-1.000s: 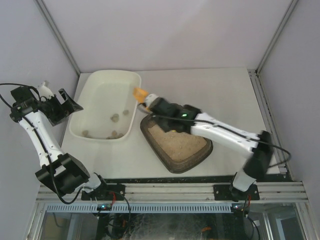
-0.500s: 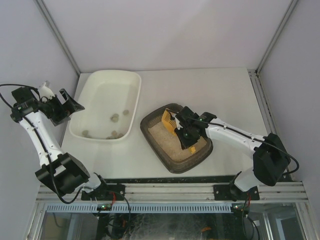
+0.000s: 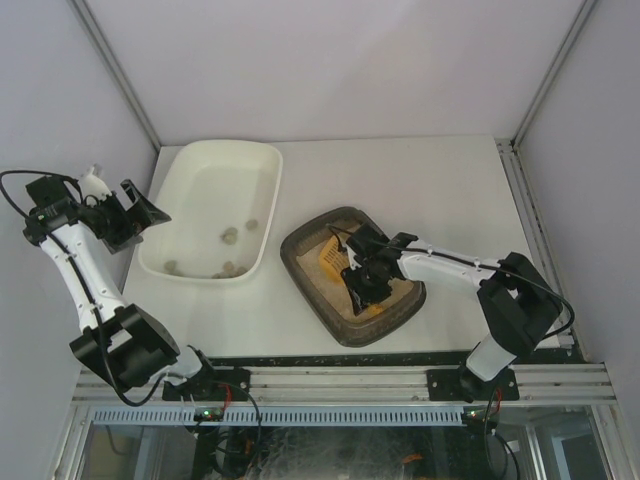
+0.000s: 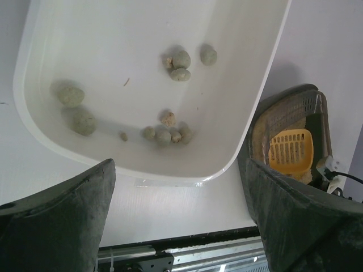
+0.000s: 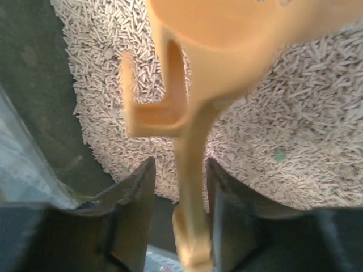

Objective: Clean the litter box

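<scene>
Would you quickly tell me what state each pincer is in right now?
Left pincer: wide open, holding nothing.
Right pincer: slightly open around the handle of the yellow scoop, with a gap showing on one side.

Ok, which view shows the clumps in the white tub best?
Left wrist: it looks straight into the white tub and the clumps show singly. Top external shows them as small specks; the right wrist shows only scoop and litter.
</scene>
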Robot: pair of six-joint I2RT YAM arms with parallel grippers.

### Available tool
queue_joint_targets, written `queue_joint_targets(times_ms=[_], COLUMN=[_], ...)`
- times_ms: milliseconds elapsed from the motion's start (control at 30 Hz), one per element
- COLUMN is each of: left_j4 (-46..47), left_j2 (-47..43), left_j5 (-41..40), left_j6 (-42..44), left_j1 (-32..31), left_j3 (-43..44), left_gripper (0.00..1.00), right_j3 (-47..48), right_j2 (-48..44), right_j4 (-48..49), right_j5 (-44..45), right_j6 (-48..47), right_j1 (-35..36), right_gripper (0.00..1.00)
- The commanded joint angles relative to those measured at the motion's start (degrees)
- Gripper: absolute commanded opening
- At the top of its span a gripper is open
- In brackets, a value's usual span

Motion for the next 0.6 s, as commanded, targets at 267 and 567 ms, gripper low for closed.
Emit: queue_joint_targets(times_ms=[267,567], left_j4=[0.5,-0.4], left_j2=[0.9,0.3], left_j5=[1.4,-1.8], left_j6=[-0.1,0.7], left_j1=[0.3,0.3], left_j3=[0.3,0.8], left_gripper=[1.0,1.0], right_j3=[19.7,30.1], right_j2=[-4.3,-14.3], right_j4=[-9.9,-2.7], right_j5=[23.3,44.0], right_j6=[4.4,6.2], right_j1=[0.3,9.4], right_gripper=[1.0,1.0])
